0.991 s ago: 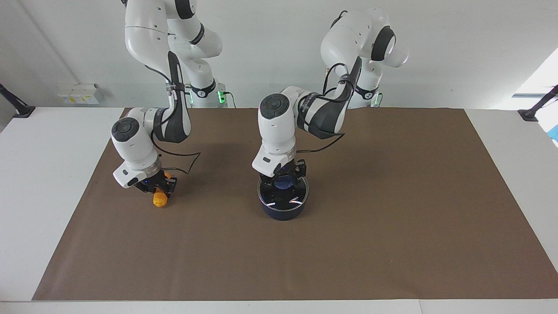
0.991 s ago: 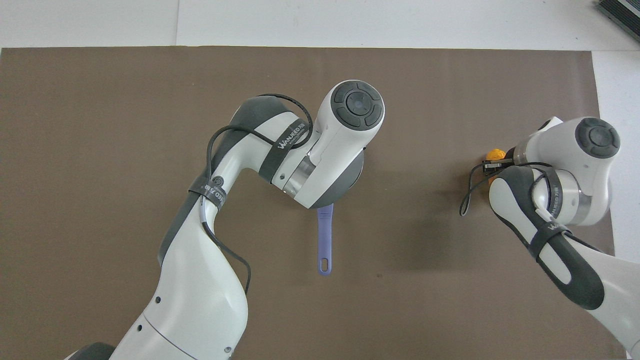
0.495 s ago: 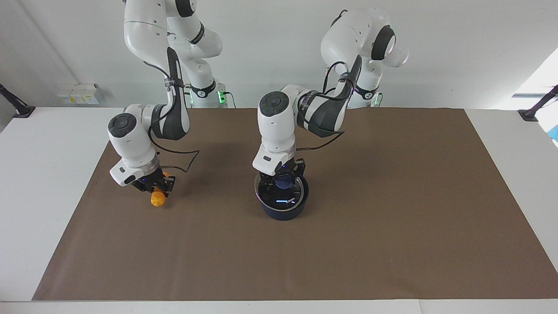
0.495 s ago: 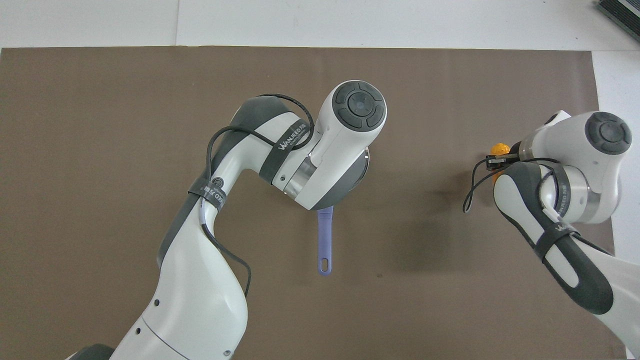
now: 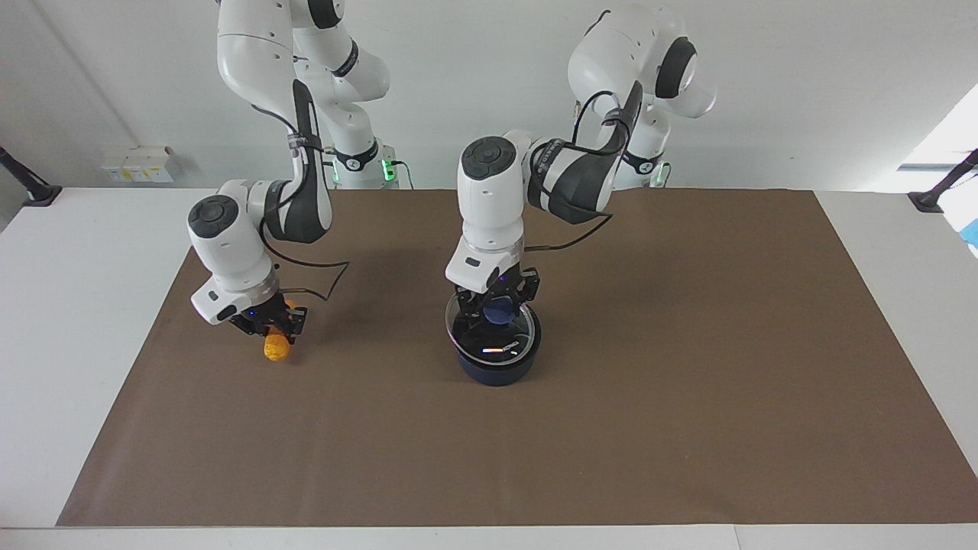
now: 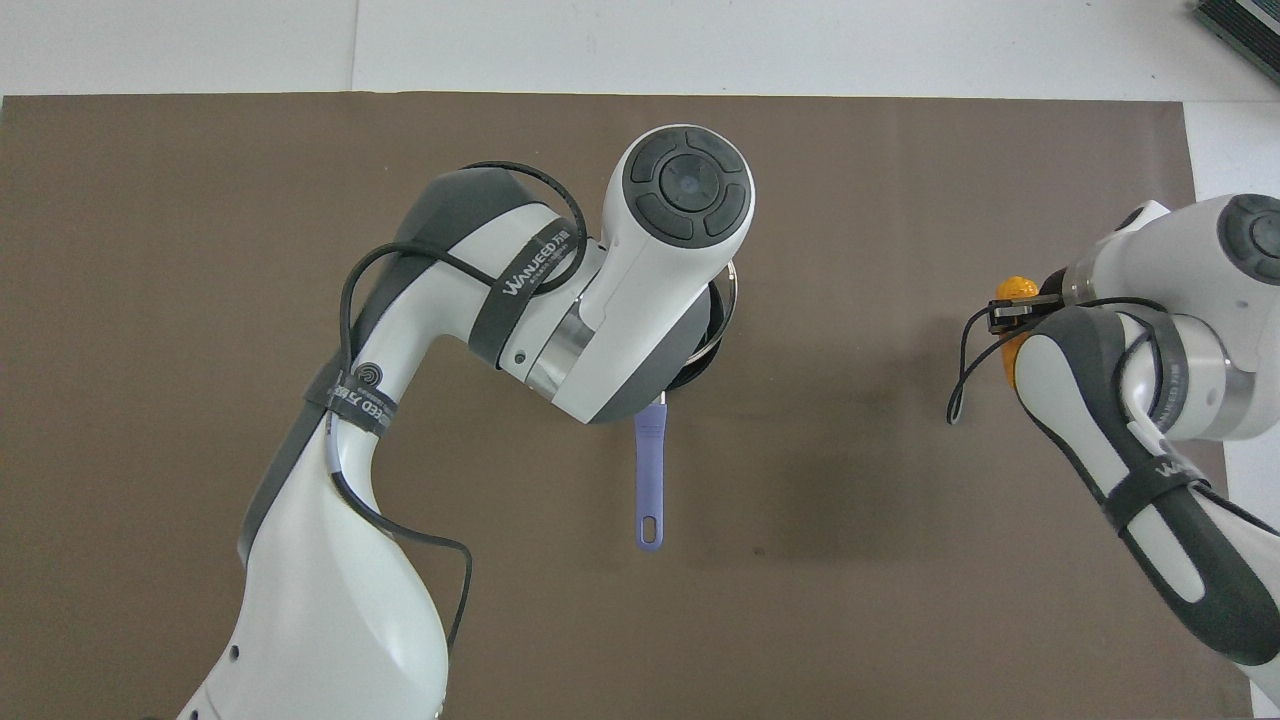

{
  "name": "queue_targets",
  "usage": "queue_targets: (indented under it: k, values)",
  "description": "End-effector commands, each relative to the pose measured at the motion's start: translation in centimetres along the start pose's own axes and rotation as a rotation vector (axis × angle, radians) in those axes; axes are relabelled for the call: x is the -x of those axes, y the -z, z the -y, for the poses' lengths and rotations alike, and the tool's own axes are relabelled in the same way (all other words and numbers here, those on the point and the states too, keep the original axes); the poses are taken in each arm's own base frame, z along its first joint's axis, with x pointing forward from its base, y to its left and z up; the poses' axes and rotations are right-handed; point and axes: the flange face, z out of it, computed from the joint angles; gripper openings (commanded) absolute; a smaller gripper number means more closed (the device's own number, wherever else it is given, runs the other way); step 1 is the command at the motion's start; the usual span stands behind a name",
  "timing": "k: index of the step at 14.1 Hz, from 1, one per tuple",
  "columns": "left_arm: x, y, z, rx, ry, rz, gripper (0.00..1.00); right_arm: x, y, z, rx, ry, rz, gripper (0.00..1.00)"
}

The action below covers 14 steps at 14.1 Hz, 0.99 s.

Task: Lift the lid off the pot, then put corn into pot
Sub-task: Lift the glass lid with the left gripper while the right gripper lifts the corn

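The dark blue pot point(image 5: 497, 373) stands mid-mat, its long handle point(image 6: 649, 470) pointing toward the robots. My left gripper point(image 5: 500, 309) is shut on the blue knob of the glass lid point(image 5: 475, 336), which hangs tilted just above the pot's rim. In the overhead view the left arm covers most of the pot, and only a strip of the lid's rim point(image 6: 733, 300) shows. Toward the right arm's end of the table, my right gripper point(image 5: 273, 328) is shut on the yellow-orange corn point(image 5: 276, 349), held level just above the mat. The corn point(image 6: 1018, 288) peeks out past the right wrist from above.
A brown mat point(image 5: 688, 382) covers most of the white table. Small white boxes point(image 5: 137, 163) sit by the wall at the right arm's end. Black clamp stands point(image 5: 936, 195) rise at the table corners nearest the robots.
The left gripper closed on the knob and raised the lid off the pot, tilting it. The right arm lifted the corn slightly off the mat.
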Motion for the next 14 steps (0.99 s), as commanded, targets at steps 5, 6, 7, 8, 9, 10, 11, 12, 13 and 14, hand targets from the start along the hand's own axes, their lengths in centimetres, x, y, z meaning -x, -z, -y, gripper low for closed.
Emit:
queue_targets:
  k: [5,6,7,8,9,10,11,12,13,14]
  values:
    - [-4.0,0.4,8.1,-0.076,0.038,0.008,0.00,-1.3,10.4,4.9,-0.055,0.007,-0.006,0.00]
    - [-4.1,0.1,9.3,-0.087,0.024,0.022,0.00,-1.4,11.1,6.1,-0.055,-0.010,-0.006,0.00]
    - [-4.1,-0.3,10.8,-0.097,0.025,0.036,0.00,-1.4,11.4,8.1,-0.050,-0.023,-0.011,0.00]
    - [-4.7,-0.5,12.6,-0.119,0.027,0.036,0.00,-1.4,11.4,10.2,-0.054,-0.039,-0.021,0.00]
    - [-5.2,-0.7,14.5,-0.138,0.006,0.043,0.00,-1.3,11.5,11.8,-0.065,-0.062,-0.019,0.00]
    - [-5.6,-0.9,16.1,-0.145,-0.008,0.057,0.00,-1.1,11.4,13.7,-0.064,-0.077,-0.015,0.00]
    - [-6.1,-1.2,17.9,-0.154,-0.005,0.067,0.00,-0.8,11.4,15.9,-0.062,-0.096,-0.013,0.00]
    - [-6.5,-1.4,19.6,-0.172,-0.005,0.064,0.00,-0.8,11.4,18.5,-0.063,-0.122,-0.016,0.00]
    - [-6.8,-1.9,20.9,-0.184,-0.001,0.067,0.00,-1.4,11.4,20.8,-0.071,-0.169,-0.021,0.00]
    - [-6.9,-2.4,22.1,-0.193,0.011,0.073,0.00,-1.8,11.6,22.4,-0.078,-0.201,-0.026,0.00]
